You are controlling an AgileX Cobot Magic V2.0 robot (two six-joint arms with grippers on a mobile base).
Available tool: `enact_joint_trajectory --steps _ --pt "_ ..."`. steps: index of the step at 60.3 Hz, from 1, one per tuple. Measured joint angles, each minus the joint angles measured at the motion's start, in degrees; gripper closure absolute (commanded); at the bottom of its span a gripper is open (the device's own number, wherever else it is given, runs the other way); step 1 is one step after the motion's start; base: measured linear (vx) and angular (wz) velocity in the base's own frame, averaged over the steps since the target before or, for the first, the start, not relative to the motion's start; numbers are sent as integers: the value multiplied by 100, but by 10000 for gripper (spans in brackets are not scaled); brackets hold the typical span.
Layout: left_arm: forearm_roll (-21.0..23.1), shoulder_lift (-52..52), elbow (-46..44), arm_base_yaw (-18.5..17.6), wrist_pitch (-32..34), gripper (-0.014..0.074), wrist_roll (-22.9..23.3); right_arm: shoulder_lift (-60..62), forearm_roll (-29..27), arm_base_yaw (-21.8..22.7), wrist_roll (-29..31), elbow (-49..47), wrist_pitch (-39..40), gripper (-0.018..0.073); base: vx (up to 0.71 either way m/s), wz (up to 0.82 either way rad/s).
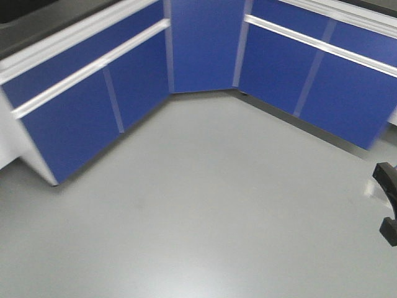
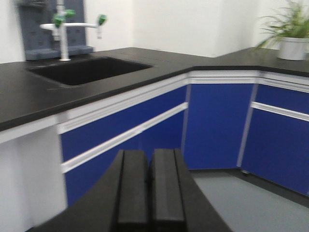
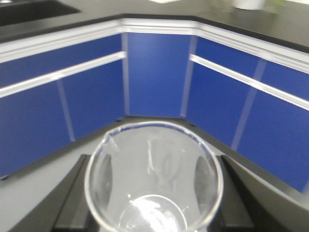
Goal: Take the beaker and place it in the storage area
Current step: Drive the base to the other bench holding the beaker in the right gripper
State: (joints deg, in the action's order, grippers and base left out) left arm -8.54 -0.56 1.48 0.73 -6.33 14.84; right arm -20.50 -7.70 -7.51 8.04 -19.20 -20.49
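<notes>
My right claw point(image 3: 153, 212) gripped one small clear glass beaker with a pouring lip point(image 3: 153, 179), which filled the lower middle of the right wrist view. It was upright with its mouth open toward the camera. Two black fingers point(image 3: 72, 203) stood against its sides, one at the left and one at the right. My left claw point(image 2: 150, 193) held nothing. Its two black pads were pressed together at the bottom centre of the left wrist view.

Beyond the beaker, two runs of blue cabinets with white rails point(image 3: 159, 72) met at one flat corner panel, above a grey floor point(image 1: 198, 223). In the left wrist view, one black benchtop point(image 2: 29, 92) ran across the upper frame. One black sunken sink point(image 2: 87, 70) lay at its upper left, behind it one white tap with green knobs point(image 2: 63, 29). One green plant in a white pot point(image 2: 292, 46) stood at the upper right. In the front view, a single black curved piece point(image 1: 388, 208) showed at the right edge; I could not tell which arm it belonged to.
</notes>
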Motion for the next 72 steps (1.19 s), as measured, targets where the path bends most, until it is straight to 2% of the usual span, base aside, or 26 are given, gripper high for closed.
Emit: enact_joint_trajectory --steps 39,72 --pt "0 0 0 0 0 605 0 0 0 0 0 0 -24 563 -1 -33" --pt "0 0 0 0 0 605 0 0 0 0 5 0 -24 563 16 -55"
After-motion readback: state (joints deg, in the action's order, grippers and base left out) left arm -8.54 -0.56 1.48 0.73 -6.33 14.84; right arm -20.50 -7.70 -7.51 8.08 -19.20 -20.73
